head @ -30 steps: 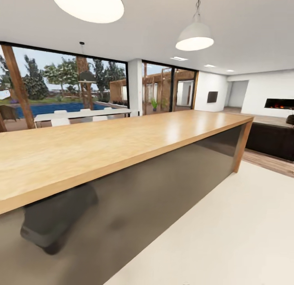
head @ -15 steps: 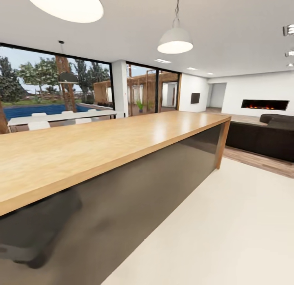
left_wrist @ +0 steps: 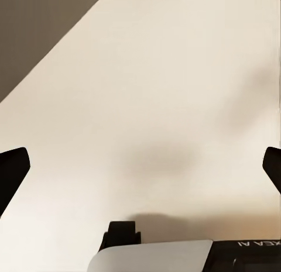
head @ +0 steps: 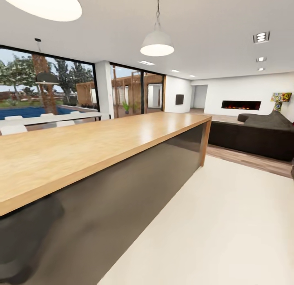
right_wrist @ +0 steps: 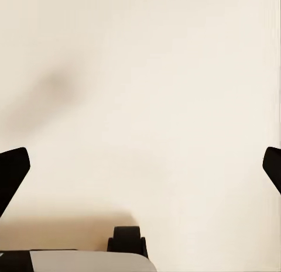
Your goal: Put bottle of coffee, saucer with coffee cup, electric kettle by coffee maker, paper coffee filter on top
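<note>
Two spread grippers [left_wrist: 140, 167] [right_wrist: 140, 167] — pale floor [head: 228, 228].

Light wood island top [head: 102, 146], glossy dark-grey side panel [head: 134, 187], cream floor [head: 228, 228] (matte), black sofa [head: 261, 138], white pendant lamp [head: 157, 46].

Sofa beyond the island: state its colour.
The sofa is dark brown, nearly black; head view shows it best.

Partial mirrored lettering on robot base [left_wrist: 257, 248] edge, left wrist view, cropped, not legible. No other readable text, labels, numbers.
</note>
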